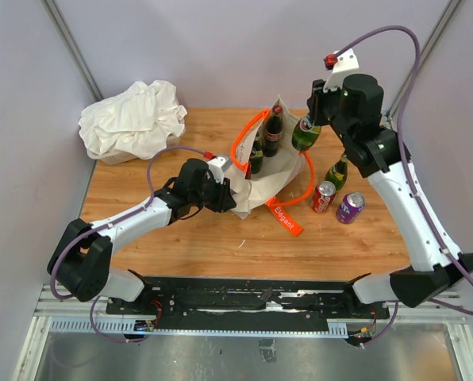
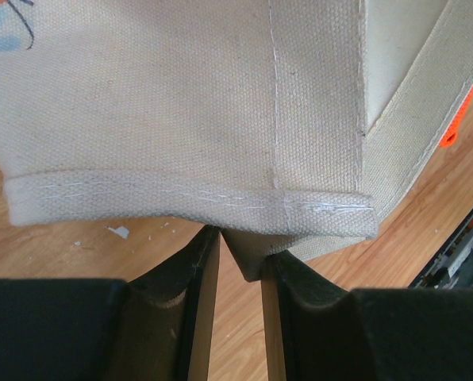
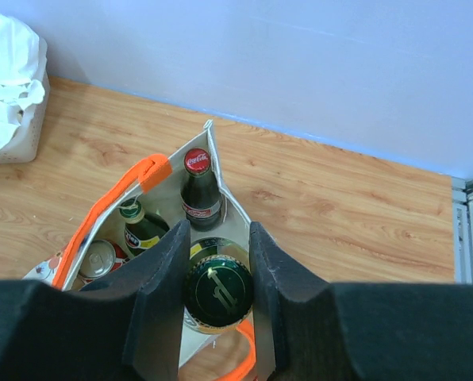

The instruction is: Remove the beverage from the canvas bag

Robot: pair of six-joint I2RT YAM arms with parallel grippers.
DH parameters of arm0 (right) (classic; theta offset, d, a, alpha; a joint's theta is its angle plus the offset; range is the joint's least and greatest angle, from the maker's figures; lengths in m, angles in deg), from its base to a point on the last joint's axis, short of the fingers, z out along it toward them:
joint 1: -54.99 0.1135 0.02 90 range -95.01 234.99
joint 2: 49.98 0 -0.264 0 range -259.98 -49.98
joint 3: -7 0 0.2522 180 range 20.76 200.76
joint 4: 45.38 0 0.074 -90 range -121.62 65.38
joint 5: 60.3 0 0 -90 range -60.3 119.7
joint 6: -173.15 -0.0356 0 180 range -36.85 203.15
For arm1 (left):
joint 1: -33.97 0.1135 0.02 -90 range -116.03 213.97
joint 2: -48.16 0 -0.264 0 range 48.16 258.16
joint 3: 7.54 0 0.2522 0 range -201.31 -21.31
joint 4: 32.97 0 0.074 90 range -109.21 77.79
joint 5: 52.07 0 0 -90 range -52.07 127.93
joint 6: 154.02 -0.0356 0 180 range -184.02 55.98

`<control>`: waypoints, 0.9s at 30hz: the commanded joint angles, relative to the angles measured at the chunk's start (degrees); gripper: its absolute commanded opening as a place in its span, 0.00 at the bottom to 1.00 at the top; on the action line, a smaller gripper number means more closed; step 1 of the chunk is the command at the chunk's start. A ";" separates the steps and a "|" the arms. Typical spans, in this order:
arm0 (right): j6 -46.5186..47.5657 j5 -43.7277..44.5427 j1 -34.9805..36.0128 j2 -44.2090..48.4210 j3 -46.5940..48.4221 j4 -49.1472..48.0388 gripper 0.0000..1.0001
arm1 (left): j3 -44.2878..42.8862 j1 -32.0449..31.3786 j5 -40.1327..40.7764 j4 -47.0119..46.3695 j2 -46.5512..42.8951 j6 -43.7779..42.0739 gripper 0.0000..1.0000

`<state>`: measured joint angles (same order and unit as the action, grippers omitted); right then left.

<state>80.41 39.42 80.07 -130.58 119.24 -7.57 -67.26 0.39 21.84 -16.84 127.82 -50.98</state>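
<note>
Cream canvas bag (image 1: 248, 194) with orange handles (image 1: 238, 144), green bottle (image 1: 305, 133), red can (image 1: 324, 197), purple can (image 1: 350, 207).

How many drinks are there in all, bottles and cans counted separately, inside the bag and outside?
Bottles: 4 (cola bottle, bagged green bottle, held green bottle, green bottle on the table)
Cans: 3 (red can, purple can, bagged can)
Total: 7

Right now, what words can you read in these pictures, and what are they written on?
"Elegant": on the orange strap of the canvas bag.
"Coca-Cola": on the red cap of the dark bottle in the bag.
Too small to read: the print on the red can and the purple can.
</note>
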 commanded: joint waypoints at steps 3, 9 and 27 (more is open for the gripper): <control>1.25 6.60 1.26 9.68 -0.61 -1.82 0.01 | -0.44 -0.43 2.37 2.45 -0.34 -1.61 0.29; 1.25 10.18 1.46 14.26 -3.29 1.59 0.01 | -1.31 -0.43 2.83 3.04 0.06 -1.59 0.29; 3.29 13.28 -0.08 6.93 -5.63 -3.37 0.01 | -0.73 -0.43 2.83 3.19 0.07 -1.28 0.28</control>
<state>81.90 50.74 80.75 -122.91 110.91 -0.99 -67.83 0.34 22.86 -15.66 127.82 -51.68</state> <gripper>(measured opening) 0.325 0.285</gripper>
